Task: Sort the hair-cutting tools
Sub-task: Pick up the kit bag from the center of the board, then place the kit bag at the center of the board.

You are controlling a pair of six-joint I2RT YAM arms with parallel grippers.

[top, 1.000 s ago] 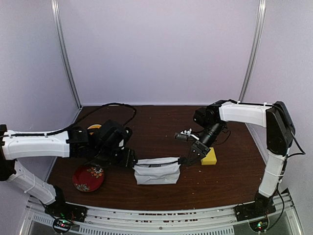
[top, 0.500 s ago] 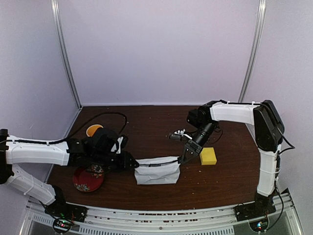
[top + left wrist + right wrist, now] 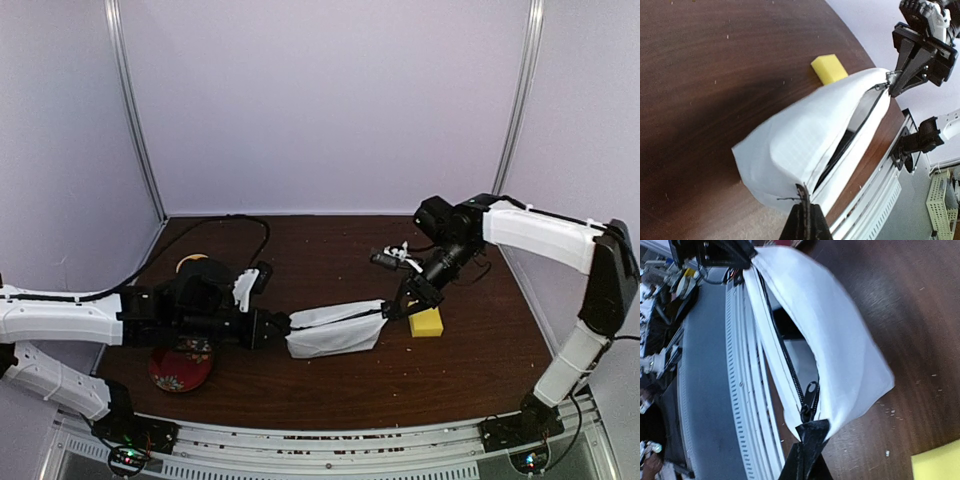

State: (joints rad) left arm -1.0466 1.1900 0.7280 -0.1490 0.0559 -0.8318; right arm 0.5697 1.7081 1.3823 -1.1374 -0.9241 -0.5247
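Pinched shut with the left hand (image 3: 805,222) and the right hand (image 3: 807,442) on opposite ends of the white pouch (image 3: 335,330), slung limp above the table (image 3: 330,250). Soft, light, sagging; best gripped at the seams. No hair-cutting tools in sight; perhaps inside.

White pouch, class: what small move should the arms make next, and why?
Probably lower the white pouch with its gaping zipper facing up, to let go and regrip it. The left gripper and right gripper are each shut on one end, stretching it between them.
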